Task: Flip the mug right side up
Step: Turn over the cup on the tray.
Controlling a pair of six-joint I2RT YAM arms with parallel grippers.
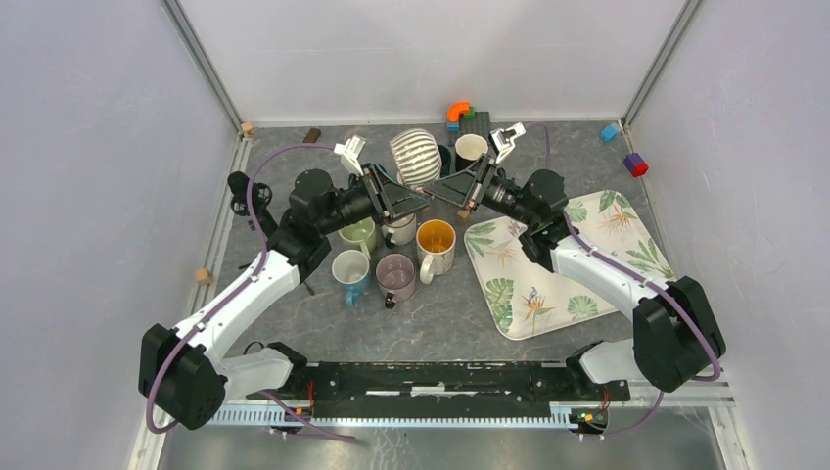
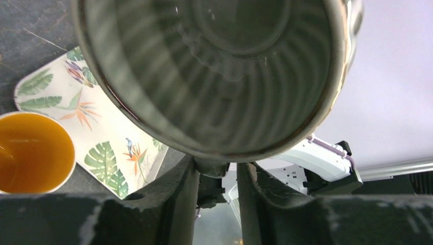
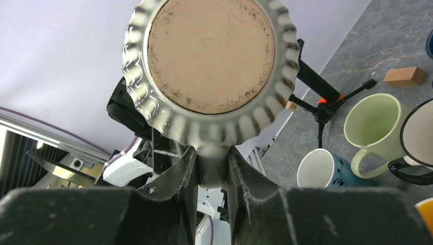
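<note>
Judged stiff and breakable, the mug (image 1: 415,157) is pinched by its handle (image 3: 211,152) in the right gripper (image 3: 211,168); the left gripper's (image 2: 218,171) hold is unclear.

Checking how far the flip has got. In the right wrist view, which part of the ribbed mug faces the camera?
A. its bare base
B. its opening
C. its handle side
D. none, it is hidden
A: the mug shows its round, unglazed brown base to that camera, just above the right gripper.
</note>
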